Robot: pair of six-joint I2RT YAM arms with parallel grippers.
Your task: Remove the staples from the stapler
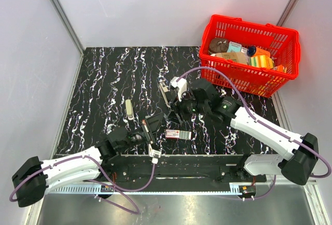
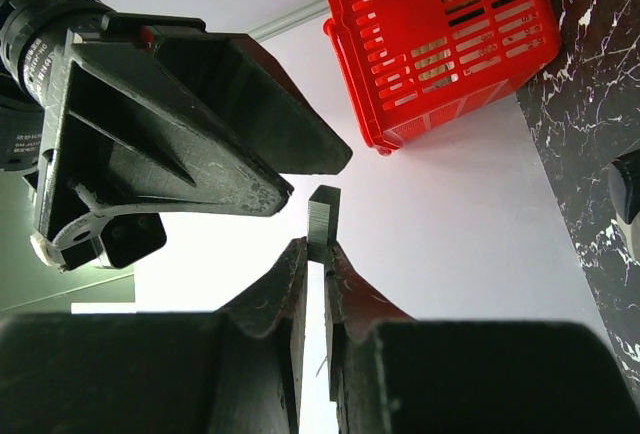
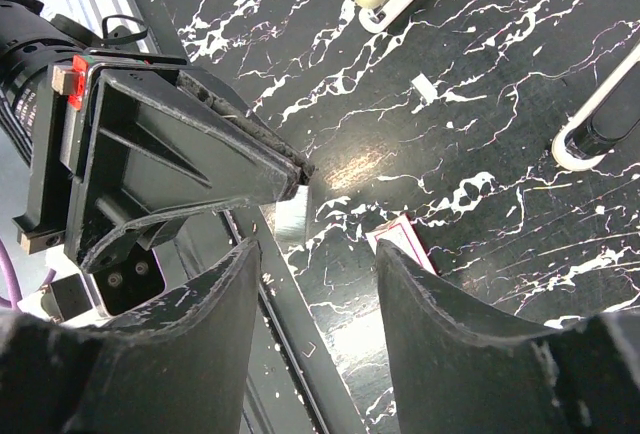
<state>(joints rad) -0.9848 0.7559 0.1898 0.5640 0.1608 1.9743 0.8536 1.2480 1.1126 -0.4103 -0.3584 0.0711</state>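
My left gripper [image 2: 318, 252] is shut on the staples [image 2: 324, 216], a thin silver strip that sticks out past its fingertips. The strip also shows in the right wrist view [image 3: 290, 218], held off the table at the tip of the left gripper [image 3: 285, 169]. My right gripper [image 3: 318, 254] is open and empty, close in front of the strip. In the top view the left gripper [image 1: 154, 123] and the right gripper [image 1: 174, 116] nearly meet near the table's front middle. The slim stapler [image 1: 164, 94] lies behind them and shows at the right edge of the right wrist view [image 3: 592, 119].
A small red-and-white box [image 1: 175, 134] lies just beside the grippers. A cream stapler-like item [image 1: 128, 108] lies to the left. A red basket [image 1: 244, 77] with several items stands at the back right. A small white bit [image 3: 424, 87] lies on the marbled table.
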